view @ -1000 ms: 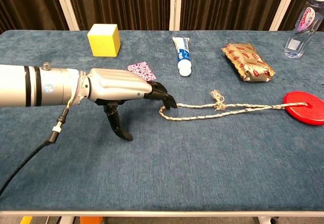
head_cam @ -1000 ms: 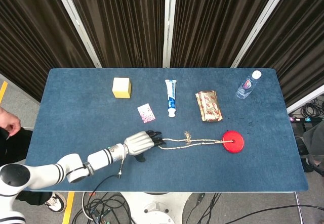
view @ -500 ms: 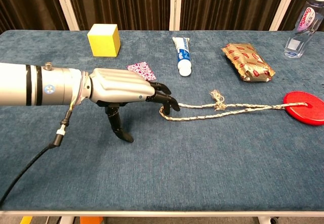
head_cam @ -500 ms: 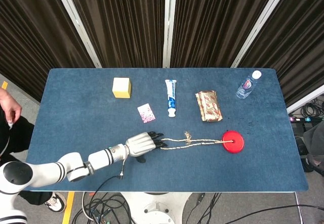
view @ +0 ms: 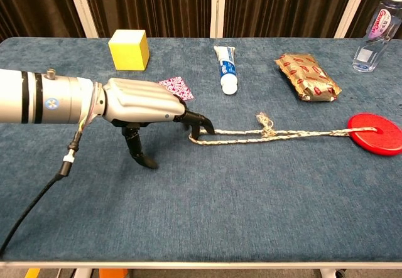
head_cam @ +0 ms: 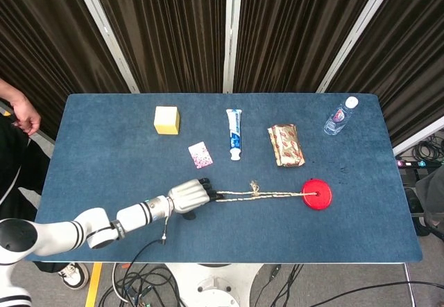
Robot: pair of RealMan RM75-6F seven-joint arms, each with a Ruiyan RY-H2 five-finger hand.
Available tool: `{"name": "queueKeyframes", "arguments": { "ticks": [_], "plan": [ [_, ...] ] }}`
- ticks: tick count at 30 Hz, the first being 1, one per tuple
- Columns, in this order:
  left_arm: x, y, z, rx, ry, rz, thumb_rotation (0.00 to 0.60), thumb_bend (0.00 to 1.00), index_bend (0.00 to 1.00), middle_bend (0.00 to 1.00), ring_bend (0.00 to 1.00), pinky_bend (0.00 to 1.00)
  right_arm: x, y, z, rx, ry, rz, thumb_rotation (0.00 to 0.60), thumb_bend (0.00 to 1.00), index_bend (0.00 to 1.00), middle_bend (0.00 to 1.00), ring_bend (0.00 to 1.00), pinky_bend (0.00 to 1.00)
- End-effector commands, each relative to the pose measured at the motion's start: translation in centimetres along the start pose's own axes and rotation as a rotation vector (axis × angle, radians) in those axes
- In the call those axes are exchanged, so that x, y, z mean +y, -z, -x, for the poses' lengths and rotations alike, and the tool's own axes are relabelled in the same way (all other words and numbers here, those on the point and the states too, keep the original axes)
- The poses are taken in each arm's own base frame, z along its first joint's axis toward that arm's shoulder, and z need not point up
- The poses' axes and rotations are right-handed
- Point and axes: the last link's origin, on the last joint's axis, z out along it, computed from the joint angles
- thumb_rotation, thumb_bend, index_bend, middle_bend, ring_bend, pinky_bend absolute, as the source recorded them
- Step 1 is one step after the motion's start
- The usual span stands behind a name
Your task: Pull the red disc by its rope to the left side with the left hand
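The red disc (head_cam: pixel 317 194) (view: pixel 375 133) lies flat on the blue table, right of centre. A pale braided rope (head_cam: pixel 270 195) (view: pixel 295 133) with a knot halfway runs from its middle leftward, nearly straight. My left hand (head_cam: pixel 189 196) (view: pixel 141 105) is at the rope's left end, palm down. Its fingers are curled and hooked into the looped end, and the thumb points down to the cloth. My right hand appears in neither view.
Along the back stand a yellow cube (head_cam: pixel 166 120), a toothpaste tube (head_cam: pixel 234 134), a foil snack packet (head_cam: pixel 286 145) and a water bottle (head_cam: pixel 338 117). A small pink card (head_cam: pixel 200 154) lies just behind my left hand. A person (head_cam: pixel 17 113) stands off the table's left edge.
My left hand curled its fingers onto the rope loop and drew back to the left. The rope straightened and the red disc slid slightly left.
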Motion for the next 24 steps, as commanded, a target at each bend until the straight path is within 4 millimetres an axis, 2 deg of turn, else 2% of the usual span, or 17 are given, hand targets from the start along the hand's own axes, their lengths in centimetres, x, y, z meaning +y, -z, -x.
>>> {"name": "queueKeyframes", "arguments": {
  "ticks": [1, 5, 8, 13, 15, 16, 18, 20, 24],
  "plan": [
    [0.0, 0.2, 0.0, -0.001, -0.009, -0.006, 0.6, 0.21, 0.12, 0.81, 0.37, 0.18, -0.1, 0.0, 0.0, -0.001, 0.0, -0.001, 0.6, 0.27, 0.0, 0.0, 0.0, 0.0],
    [-0.1, 0.5, -0.2, 0.009, -0.018, -0.014, 0.6, 0.22, 0.14, 0.91, 0.53, 0.22, -0.1, 0.0, 0.1, -0.002, 0.002, -0.002, 0.6, 0.27, 0.0, 0.0, 0.0, 0.0],
    [-0.4, 0.8, -0.5, 0.021, -0.026, -0.028, 0.6, 0.24, 0.15, 0.93, 0.61, 0.27, -0.2, 0.0, 0.1, -0.003, 0.001, -0.001, 0.6, 0.27, 0.0, 0.0, 0.0, 0.0],
    [-0.7, 1.3, -0.6, 0.036, -0.032, -0.051, 0.6, 0.31, 0.18, 0.92, 0.64, 0.36, -0.2, -0.1, 0.2, -0.007, 0.003, -0.004, 0.6, 0.28, 0.0, 0.0, 0.0, 0.0],
    [-0.8, 1.5, -0.6, 0.04, -0.037, -0.056, 0.6, 0.37, 0.21, 0.92, 0.66, 0.46, -0.3, -0.1, 0.2, -0.008, 0.003, -0.005, 0.6, 0.28, 0.0, 0.0, 0.0, 0.0],
    [-0.8, 1.6, -0.5, 0.043, -0.037, -0.061, 0.6, 0.38, 0.22, 0.92, 0.66, 0.47, -0.3, -0.1, 0.2, -0.009, 0.003, -0.006, 0.6, 0.28, 0.0, 0.0, 0.0, 0.0],
    [-0.9, 1.7, -0.6, 0.05, -0.034, -0.069, 0.6, 0.48, 0.31, 0.94, 0.7, 0.63, -0.4, -0.1, 0.2, -0.009, 0.003, -0.007, 0.6, 0.28, 0.0, 0.0, 0.0, 0.0],
    [-1.1, 2.0, -0.6, 0.056, -0.03, -0.084, 0.6, 0.54, 0.39, 0.95, 0.72, 0.7, -0.4, -0.1, 0.2, -0.01, 0.003, -0.009, 0.6, 0.28, 0.0, 0.0, 0.0, 0.0],
    [-1.8, 3.0, -0.9, 0.068, -0.018, -0.121, 0.6, 0.61, 0.55, 0.96, 0.75, 0.75, -0.6, -0.1, 0.2, -0.013, 0.006, -0.013, 0.6, 0.28, 0.0, 0.0, 0.0, 0.0]
  ]
}}
